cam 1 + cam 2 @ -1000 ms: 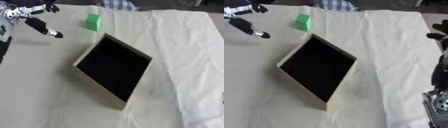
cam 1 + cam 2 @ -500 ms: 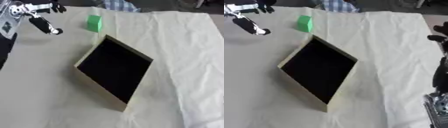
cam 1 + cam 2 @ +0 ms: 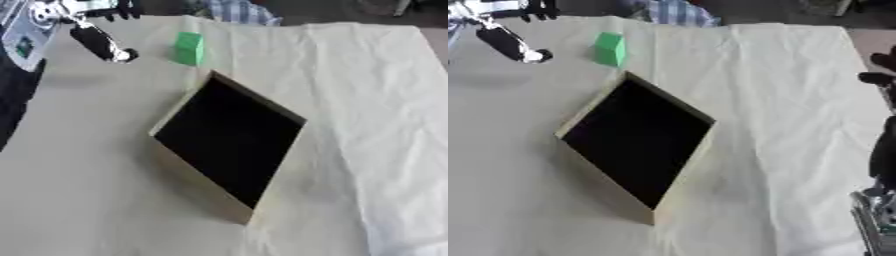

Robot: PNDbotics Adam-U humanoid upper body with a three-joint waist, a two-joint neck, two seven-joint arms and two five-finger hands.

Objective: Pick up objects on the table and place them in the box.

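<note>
L hand open w/ fingers spread, empty, near green block for pickup; box empty.

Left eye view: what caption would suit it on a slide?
Robot's left hand hovers open near a green block beyond an empty wooden box on a cloth-covered table.
</note>
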